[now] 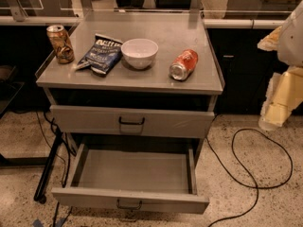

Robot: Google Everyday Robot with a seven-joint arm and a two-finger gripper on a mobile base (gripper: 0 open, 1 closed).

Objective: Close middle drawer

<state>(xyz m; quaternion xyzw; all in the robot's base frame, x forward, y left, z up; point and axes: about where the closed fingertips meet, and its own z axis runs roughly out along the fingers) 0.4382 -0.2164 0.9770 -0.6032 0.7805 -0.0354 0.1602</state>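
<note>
Middle drawer (130, 198): we see it pulled far out toward us, low in the view, under the top drawer (165, 123). It looks empty inside.
Its handle (129, 205): small and dark, in the middle of the flat front.
Long side: the drawer front runs left to right across the view. We think the drawer slides away from us to shut.
Gripper (279, 100): it is at the right edge of the view, off to the side of the cabinet (208, 85), higher than the top drawer. It is not touching the cabinet.
Gripper state: it is wide open, and holds nothing.
Which way to go: from the gripper, the drawer front lies down and to the left. The two are well apart.
Next move, we think: the gripper has to come down and left, get in front of the flat front, then push straight back.
What could go wrong: a push near one end may turn the drawer crooked, so the middle by the handle looks best.
On top: a standing can (60, 43), a chip bag (100, 55), a white bowl (139, 52) and an orange can (183, 64) on its side. None are in the way.
Floor: a black cable (258, 186) lies to the right of the drawer.
</note>
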